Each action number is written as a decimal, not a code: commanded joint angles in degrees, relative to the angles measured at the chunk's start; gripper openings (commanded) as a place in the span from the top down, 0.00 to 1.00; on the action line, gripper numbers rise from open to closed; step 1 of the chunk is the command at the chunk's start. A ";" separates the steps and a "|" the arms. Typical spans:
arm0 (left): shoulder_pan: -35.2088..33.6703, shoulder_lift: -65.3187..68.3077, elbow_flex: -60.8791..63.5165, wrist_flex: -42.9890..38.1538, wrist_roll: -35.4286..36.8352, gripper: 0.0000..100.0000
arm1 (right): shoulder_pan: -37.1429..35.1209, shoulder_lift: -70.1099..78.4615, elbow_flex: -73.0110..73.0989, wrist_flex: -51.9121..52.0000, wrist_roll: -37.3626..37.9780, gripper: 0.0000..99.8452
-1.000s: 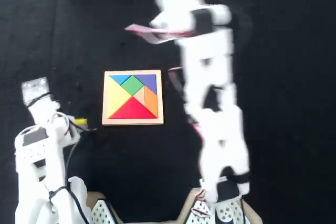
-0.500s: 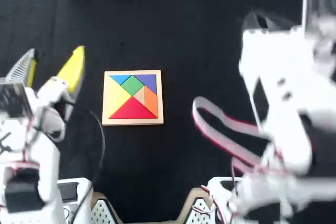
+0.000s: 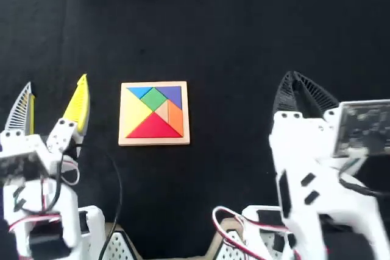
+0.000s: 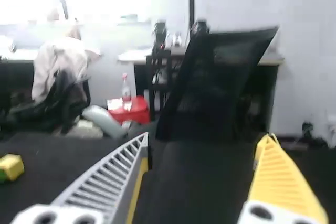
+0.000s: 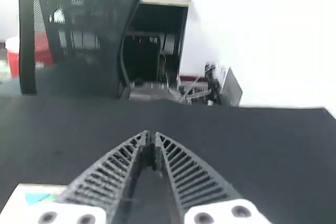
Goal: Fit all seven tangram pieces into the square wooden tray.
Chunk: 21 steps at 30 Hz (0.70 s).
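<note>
Tangram pieces (image 3: 153,112), all seven, packed edge to edge inside the square wooden tray (image 3: 154,142), left of centre on the black table (image 3: 244,35). Within the frame: yellow triangle (image 3: 134,114) along the left side, red triangle (image 3: 153,128) along the near edge, blue triangle (image 3: 139,91) in the far left corner, green square (image 3: 155,98) beside it, purple triangle (image 3: 174,94) in the far right corner, orange piece (image 3: 175,116) down the right side, small tan triangle (image 3: 162,111) at the middle. Off the tray's left side and well apart from it, the left gripper (image 3: 55,82), spread wide and holding nothing, yellow finger (image 3: 78,101) nearer the tray. Well off to the right, the right gripper (image 3: 295,77), black fingers (image 3: 308,95) pressed together with nothing between them. Broad black cloth on every side of the tray, out to both grippers and to the table's far edge
</note>
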<state>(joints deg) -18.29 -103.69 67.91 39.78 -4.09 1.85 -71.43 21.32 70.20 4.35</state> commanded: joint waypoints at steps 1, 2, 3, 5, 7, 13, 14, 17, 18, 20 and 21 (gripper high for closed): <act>-1.01 0.44 7.34 -3.25 3.43 0.68 | 0.53 -8.48 23.96 -18.81 0.00 0.99; -1.01 0.53 9.27 -5.45 5.45 0.68 | 0.53 -10.77 29.85 -24.18 0.09 0.99; -1.01 0.79 11.56 -7.91 7.38 0.68 | 0.53 -13.14 35.56 -29.45 0.09 0.99; -1.01 0.97 17.10 -13.89 8.97 0.68 | 0.35 -17.63 45.49 -39.21 0.53 0.99; -0.84 0.97 23.08 -20.40 7.56 0.68 | 0.09 -22.11 54.11 -48.26 3.52 0.99; 4.18 2.46 29.49 -27.78 -0.70 0.68 | -3.87 -31.96 75.82 -69.71 12.75 0.99; 5.67 3.25 29.49 -27.25 -0.70 0.68 | -4.84 -32.31 75.47 -67.96 12.84 0.99; 9.45 5.71 29.67 -21.36 1.41 0.68 | -6.42 -31.87 75.47 -58.20 9.93 0.99; 10.42 6.86 29.76 -18.29 3.43 0.68 | -6.59 -31.78 75.47 -53.98 8.35 0.99; 11.03 9.23 29.85 -11.08 8.00 0.68 | -6.42 -31.87 75.47 -42.99 4.04 0.99; 10.77 9.93 29.85 -7.03 10.11 0.68 | -6.42 -31.87 75.47 -37.10 1.58 0.99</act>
<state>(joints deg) -8.79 -96.92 96.57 20.88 -1.10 -3.87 -102.90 96.75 18.68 11.12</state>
